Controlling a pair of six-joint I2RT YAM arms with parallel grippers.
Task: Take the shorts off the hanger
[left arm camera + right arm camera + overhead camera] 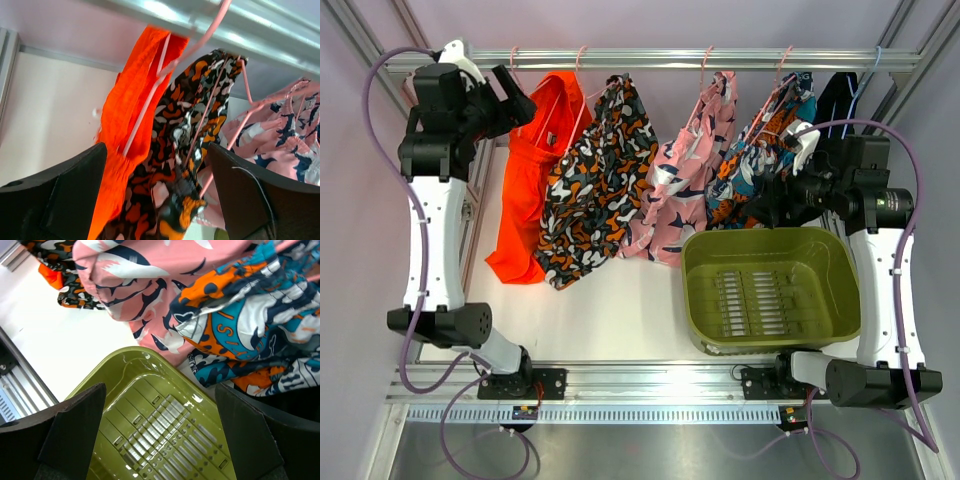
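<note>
While no brand is readable anywhere, the orange shorts (525, 190) have a small dark tag near the waistband that's too tiny to make out. The teal-orange print pair (760, 160) has big letters that look like "SI" in the right wrist view, with the rest lost in folds.

All five pairs hang on thin hangers, four pink and the black pair's light blue, from the aluminium rail (650, 58) at the back. The orange shorts are far left with the camo pair (595, 190) touching them. Then come the pink pair (685, 170), the teal-orange print pair, and the black pair (838, 95), which is mostly hidden behind the right arm.

The worktop (620, 310) is plain white, and the walls are pale lilac with metal framing around them. An olive green bin (840, 270) with a slotted floor sits on the right side.

The left end effector (520, 103) is up by the rail just beside the orange shorts, fingers spread wide and gripping nothing. The right end effector (767, 208) is released too, over the bin's far rim, right by the teal-orange print pair.
</note>
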